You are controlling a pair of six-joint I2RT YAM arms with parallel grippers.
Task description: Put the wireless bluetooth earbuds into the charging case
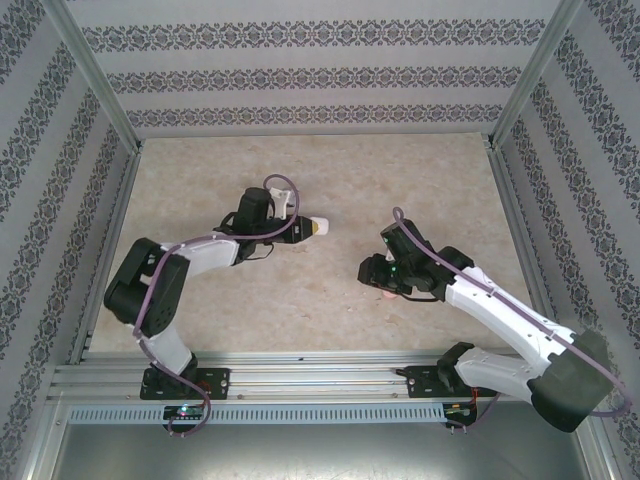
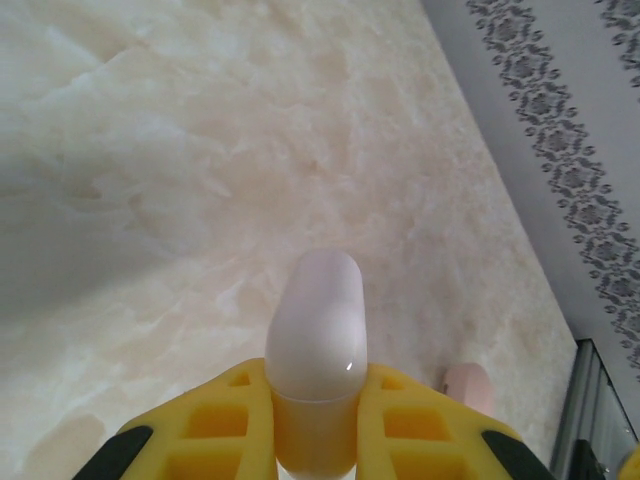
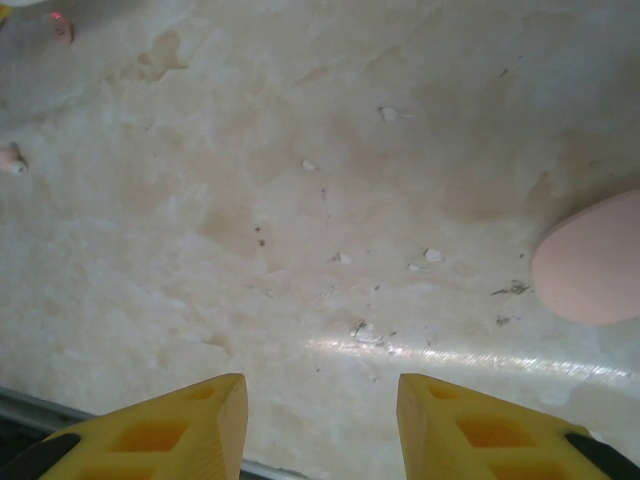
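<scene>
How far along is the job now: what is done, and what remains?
Done: nothing I can confirm. In hand: the left gripper, jaws shut, holds a pale case. Remaining: two loose earbuds and a pink case lie on the table; the right gripper hovers with jaws open, empty.

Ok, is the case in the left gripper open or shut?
Shut, it seems: the case held in the left gripper is one smooth rounded pebble, with no lid raised.
</scene>
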